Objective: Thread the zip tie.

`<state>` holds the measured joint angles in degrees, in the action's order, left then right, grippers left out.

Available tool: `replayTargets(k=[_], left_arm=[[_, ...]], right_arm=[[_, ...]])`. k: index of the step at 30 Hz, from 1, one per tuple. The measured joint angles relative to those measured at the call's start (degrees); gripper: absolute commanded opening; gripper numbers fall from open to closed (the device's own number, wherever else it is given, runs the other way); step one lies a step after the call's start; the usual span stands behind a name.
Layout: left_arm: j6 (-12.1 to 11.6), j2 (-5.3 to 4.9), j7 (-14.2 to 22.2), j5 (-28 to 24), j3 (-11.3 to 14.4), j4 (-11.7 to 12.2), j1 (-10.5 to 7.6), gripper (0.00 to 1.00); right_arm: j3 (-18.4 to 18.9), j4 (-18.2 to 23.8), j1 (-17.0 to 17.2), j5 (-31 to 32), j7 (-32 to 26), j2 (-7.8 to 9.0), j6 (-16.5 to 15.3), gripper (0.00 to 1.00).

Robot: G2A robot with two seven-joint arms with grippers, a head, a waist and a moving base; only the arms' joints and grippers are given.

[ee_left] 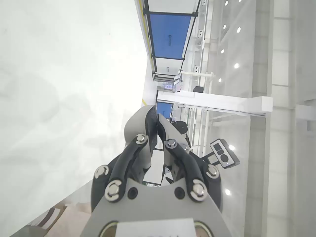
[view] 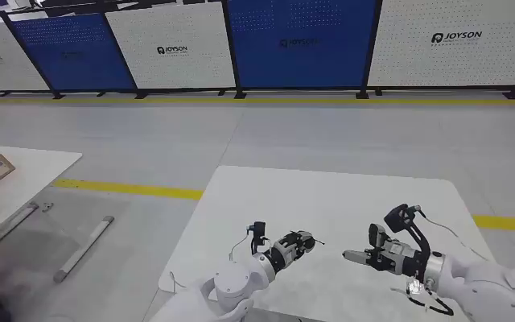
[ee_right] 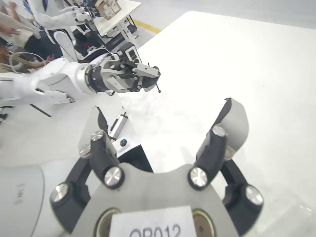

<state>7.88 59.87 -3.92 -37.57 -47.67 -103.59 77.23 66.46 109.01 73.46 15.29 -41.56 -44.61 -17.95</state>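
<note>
Left tool (ee_right: 155, 75), mid-left in the right wrist view, is clamped on the zip tie (ee_right: 158, 87) above the desk (ee_right: 222, 62). Right tool (ee_right: 164, 108) is spread wide and empty. The thin tie could swivel in that pinch when grabbed, so its tip would miss the head.

Grey floor (view: 241, 137), yellow line (view: 129, 189) — blue-and-white partition panels (view: 302, 44) behind.
</note>
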Motion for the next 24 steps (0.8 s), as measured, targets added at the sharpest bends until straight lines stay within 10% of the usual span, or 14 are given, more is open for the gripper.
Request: replayTargets(k=[8, 13, 24], left_arm=[[-2.57, 0.19, -2.28, 4.53, 0.17, 0.56, 0.55, 0.00], [-6.00, 0.44, -4.43, 12.17, 1.19, -0.43, 2.01, 0.00], [-7.43, 0.71, -4.16, 15.45, 1.18, -3.79, 4.55, 0.00]], right_arm=[[-0.97, -1.70, -0.17, -6.90, -2.41, -0.42, -1.21, 1.00], [-3.74, -10.95, -5.96, -22.73, -10.84, -1.69, -1.47, 1.00], [-12.90, -22.59, -16.16, -35.29, -18.53, -5.49, -1.45, 1.00]])
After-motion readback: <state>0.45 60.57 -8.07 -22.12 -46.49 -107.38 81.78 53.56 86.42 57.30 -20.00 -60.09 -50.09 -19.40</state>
